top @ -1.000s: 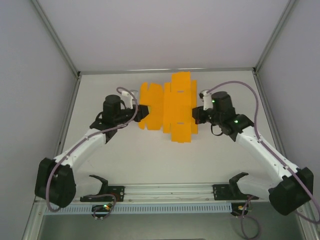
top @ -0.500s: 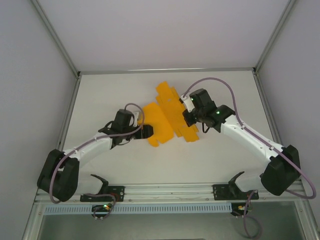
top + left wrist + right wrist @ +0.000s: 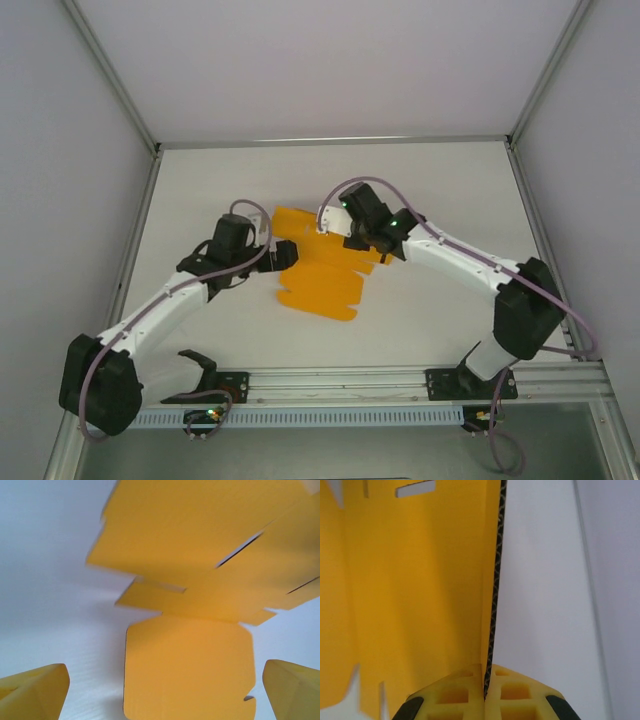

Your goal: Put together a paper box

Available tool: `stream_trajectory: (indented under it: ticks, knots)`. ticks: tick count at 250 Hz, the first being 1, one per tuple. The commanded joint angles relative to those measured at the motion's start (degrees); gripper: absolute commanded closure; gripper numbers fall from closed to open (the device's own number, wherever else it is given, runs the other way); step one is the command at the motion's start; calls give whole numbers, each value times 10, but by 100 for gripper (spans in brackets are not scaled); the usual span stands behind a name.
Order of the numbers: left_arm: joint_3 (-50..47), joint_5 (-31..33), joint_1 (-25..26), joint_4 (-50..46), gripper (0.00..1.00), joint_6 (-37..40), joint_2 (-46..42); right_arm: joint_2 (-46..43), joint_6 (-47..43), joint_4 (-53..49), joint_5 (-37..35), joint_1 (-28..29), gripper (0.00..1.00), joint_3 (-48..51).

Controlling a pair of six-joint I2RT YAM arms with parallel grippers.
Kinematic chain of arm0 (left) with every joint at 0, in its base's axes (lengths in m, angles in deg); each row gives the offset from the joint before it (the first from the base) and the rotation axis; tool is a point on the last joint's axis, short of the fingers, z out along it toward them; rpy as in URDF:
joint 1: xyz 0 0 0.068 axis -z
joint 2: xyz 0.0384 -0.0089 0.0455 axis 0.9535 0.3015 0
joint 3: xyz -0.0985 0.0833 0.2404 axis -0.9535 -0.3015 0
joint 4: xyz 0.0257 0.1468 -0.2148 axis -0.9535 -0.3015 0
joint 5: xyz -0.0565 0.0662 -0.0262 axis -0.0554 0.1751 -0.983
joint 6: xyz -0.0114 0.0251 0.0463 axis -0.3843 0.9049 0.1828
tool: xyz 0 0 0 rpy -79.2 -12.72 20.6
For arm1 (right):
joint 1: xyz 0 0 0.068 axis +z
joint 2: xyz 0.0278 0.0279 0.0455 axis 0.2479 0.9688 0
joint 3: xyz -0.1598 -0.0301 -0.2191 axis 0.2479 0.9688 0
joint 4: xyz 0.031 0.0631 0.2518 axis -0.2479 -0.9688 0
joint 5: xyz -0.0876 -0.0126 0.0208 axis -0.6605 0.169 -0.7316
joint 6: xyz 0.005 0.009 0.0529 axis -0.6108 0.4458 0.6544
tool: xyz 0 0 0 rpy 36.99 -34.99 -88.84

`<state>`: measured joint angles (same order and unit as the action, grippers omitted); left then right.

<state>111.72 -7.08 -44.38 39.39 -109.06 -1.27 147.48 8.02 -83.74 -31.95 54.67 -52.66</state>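
1. Fingertips are hard to make out from above. The left gripper (image 3: 285, 254) is a dark lump at the left edge of the paper box (image 3: 318, 278), and whether it touches the card cannot be told from here. The right gripper (image 3: 356, 240) sits over the sheet's far right part and hides what lies beneath it. The box is an orange-yellow die-cut sheet with notched flaps, lying skewed at mid-table between the two wrists. Purple cables (image 3: 345, 185) loop over the wrists. A metal rail (image 3: 340, 383) runs along the near edge. The table (image 3: 450, 180) is pale and matte, enclosed by plain light walls (image 3: 330, 60).

2. Left wrist camera: the upper part of the paper box (image 3: 200, 555) is blurred and cut off at the top and right. The left gripper (image 3: 165, 695) is spread wide, its yellow fingers (image 3: 37, 692) at the bottom corners, grasping nothing. The card's rounded end lies between them, apart from both. Thin slits show in the sheet, with the white table (image 3: 50, 580) under it.

3. Right wrist camera: the paper box (image 3: 415, 590) is cut off at the left and top, with a slot near the top. The right gripper (image 3: 485, 696) is clenched on the card's upright edge, its yellow foam pads (image 3: 455, 696) pressed together with the thin dark edge between them. To the right are the bare table (image 3: 540, 590) and a wall (image 3: 615, 555).
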Motion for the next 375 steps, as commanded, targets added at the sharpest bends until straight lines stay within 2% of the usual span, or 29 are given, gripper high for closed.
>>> stream_trajectory:
  ticks: [1, 30, 50, 78, 128, 181, 234, 295, 375]
  knots:
    - [11, -38, -38, -13, 0, -16, -31, 25, -136, 140, -93, 19, 100, 49]
    - [7, -101, -106, 24, 0, -52, -43, 28, -172, 238, -97, 32, 100, 96]
    - [11, -153, -132, 69, 0, -73, -32, 27, -184, 287, -99, 44, 100, 121]
    - [40, -214, -137, 120, 0, -93, 11, 32, -179, 307, -102, 54, 100, 135]
    - [72, -318, -116, 220, 6, -145, 101, 43, -169, 333, -124, 60, 100, 139]
    - [97, -321, -76, 205, 8, -114, 154, 43, -151, 331, -125, 61, 100, 136]
    - [82, -325, -58, 200, 13, -120, 200, 36, -124, 338, -132, 61, 100, 136]
    - [55, -338, -45, 288, 14, -157, 211, 37, -73, 341, -113, 63, 100, 140]
    - [69, -357, -16, 457, 17, -268, 274, 60, -7, 371, -114, 79, 100, 137]
